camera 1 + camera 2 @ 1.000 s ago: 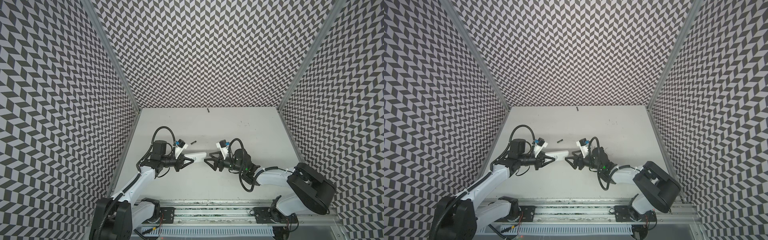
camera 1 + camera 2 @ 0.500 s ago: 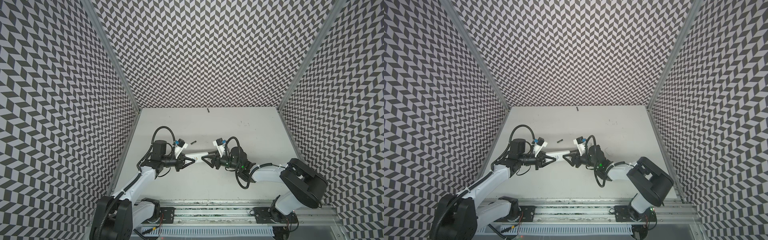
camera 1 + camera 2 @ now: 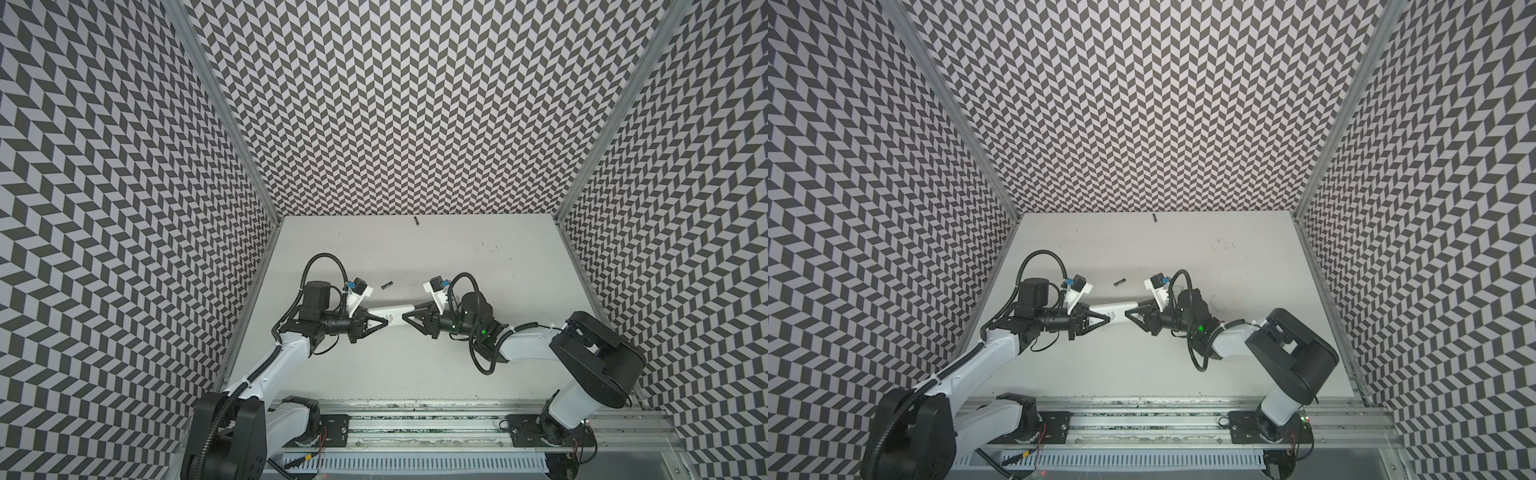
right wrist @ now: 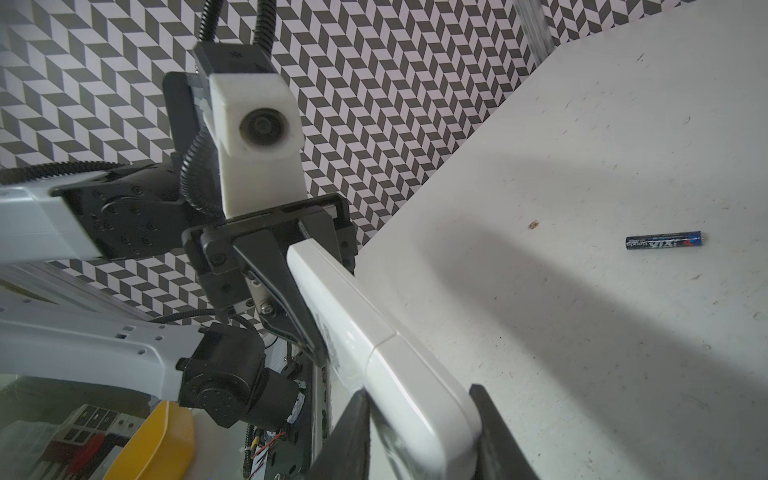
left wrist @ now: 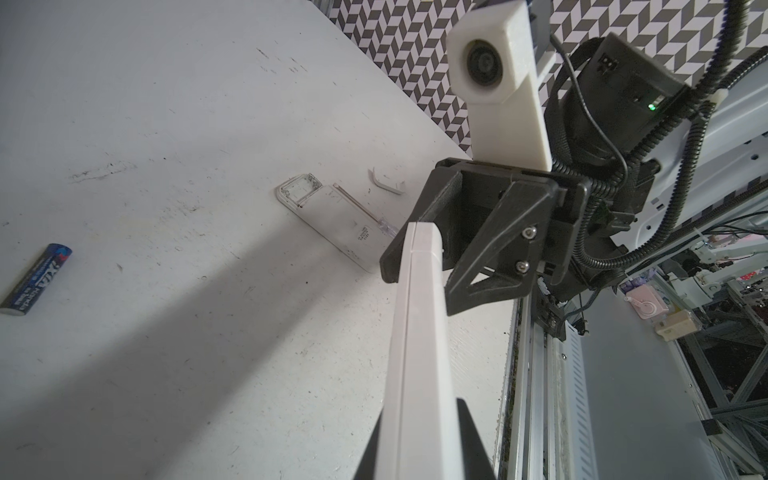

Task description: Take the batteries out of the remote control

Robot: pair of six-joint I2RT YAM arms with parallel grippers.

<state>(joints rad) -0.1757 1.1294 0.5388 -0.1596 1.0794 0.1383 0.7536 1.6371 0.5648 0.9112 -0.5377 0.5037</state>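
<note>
A white remote control (image 3: 397, 322) (image 3: 1119, 318) hangs level above the table, held between my two grippers. My left gripper (image 3: 384, 330) (image 5: 419, 449) is shut on its left end. My right gripper (image 3: 409, 326) (image 4: 419, 432) has a black finger pressed on each side of its right end. The remote (image 4: 353, 320) shows a seam across its body, and no battery can be seen in it. One dark battery (image 3: 387, 285) (image 5: 35, 279) (image 4: 663, 241) lies on the table just behind the grippers. Another battery (image 3: 415, 220) (image 3: 1154, 217) lies by the back wall.
In the left wrist view a second white remote (image 5: 332, 220) lies flat under the right arm with its end compartment open. Beside it are a thin clear-handled screwdriver (image 5: 374, 218) and a small white curved cover piece (image 5: 388, 185). Patterned walls enclose three sides, and a metal rail (image 3: 415, 419) runs along the front.
My right gripper has moved left onto the remote's free end and closed its jaws on it. The left gripper has kept its hold without moving.
</note>
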